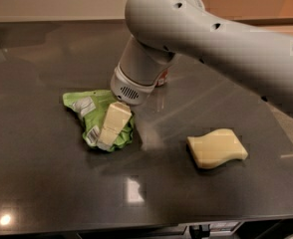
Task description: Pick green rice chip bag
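Dark, glossy countertop (47, 183) fills most of the room from where I stand, with a plain beige wall (47, 1) running behind its far edge. The green rice chip bag (97, 116) lies crumpled on the left half of the surface, roughly midway between the near and far edges. The robot's big grey arm (211, 39) reaches in from the right and bends down over it. The gripper (110, 129) is low, right on top of the bag's right part, its pale tip lying across the green foil. Whether it is spread, closed, or already clamped on the bag I cannot tell from this side.

A pale yellow sponge-like block (217, 147) sits well apart to the right, out of the way.

My guess is that this is the grasp itself. To do it well, the gripper should pinch a raised fold of foil, not press flat on the counter, since crumpled foil slides and springs. It should close firmly and lift straight up, slowly enough to see that the bag comes with it.

The bag's long axis runs diagonally, from far left to near right. A white label patch sits toward the far-left end, and the barcode is at the near edge, by the gripper.
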You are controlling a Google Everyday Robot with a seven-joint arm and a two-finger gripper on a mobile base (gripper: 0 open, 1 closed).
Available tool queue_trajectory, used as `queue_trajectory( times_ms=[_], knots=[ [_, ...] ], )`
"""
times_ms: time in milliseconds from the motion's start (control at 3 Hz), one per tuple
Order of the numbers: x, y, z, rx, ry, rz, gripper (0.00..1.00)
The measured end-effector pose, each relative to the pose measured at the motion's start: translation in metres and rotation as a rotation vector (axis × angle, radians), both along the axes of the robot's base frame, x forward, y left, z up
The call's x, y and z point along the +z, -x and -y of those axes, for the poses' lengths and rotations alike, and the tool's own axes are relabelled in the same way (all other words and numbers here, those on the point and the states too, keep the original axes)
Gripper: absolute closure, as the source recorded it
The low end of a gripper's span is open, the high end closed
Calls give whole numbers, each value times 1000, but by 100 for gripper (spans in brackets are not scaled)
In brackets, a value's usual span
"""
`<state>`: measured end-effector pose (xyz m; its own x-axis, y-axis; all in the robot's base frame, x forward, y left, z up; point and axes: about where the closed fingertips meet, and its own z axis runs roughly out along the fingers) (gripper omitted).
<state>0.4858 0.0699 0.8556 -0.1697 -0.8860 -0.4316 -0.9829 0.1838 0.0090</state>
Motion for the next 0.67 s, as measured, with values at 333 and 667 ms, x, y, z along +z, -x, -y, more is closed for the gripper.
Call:
queue_trajectory(
  times_ms=[333,667],
  knots=[
    [-4,1,-4,20,17,-6,18],
    [-9,1,-6,27,42,-19,41]
  ],
)
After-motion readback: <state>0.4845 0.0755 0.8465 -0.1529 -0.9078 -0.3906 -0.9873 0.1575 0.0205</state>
